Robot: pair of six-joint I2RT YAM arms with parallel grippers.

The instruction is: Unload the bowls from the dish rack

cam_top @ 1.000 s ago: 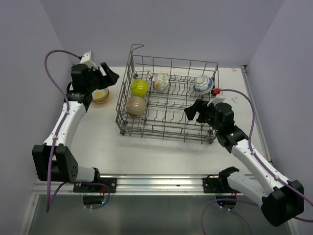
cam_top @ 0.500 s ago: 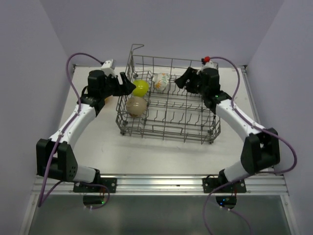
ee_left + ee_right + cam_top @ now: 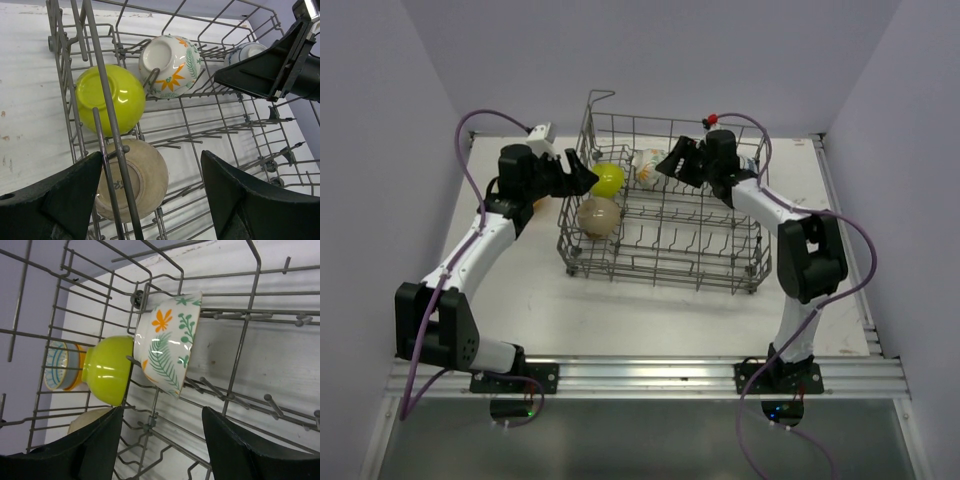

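Left claw [image 3: 150, 167], right claw [image 3: 161, 415] — both released; rack [image 3: 680, 123] holds four bowls — lime [image 3: 107, 97], beige [image 3: 137, 180], floral [image 3: 170, 62], blue-patterned [image 3: 245, 50].

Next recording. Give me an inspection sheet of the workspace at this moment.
Surface: white table, a few small specks.
Job's things: dish rack holds a lime bowl, beige bowl, floral bowl and blue-patterned bowl; stacked bowls sit outside it.
Clutter: nothing seen.
Grippers: left gripper open and empty at the rack's edge; right gripper open and empty, facing the floral bowl.
Cables: purple cable on the left arm, another on the right.
Surroundings: lavender walls; metal rail along the near edge.
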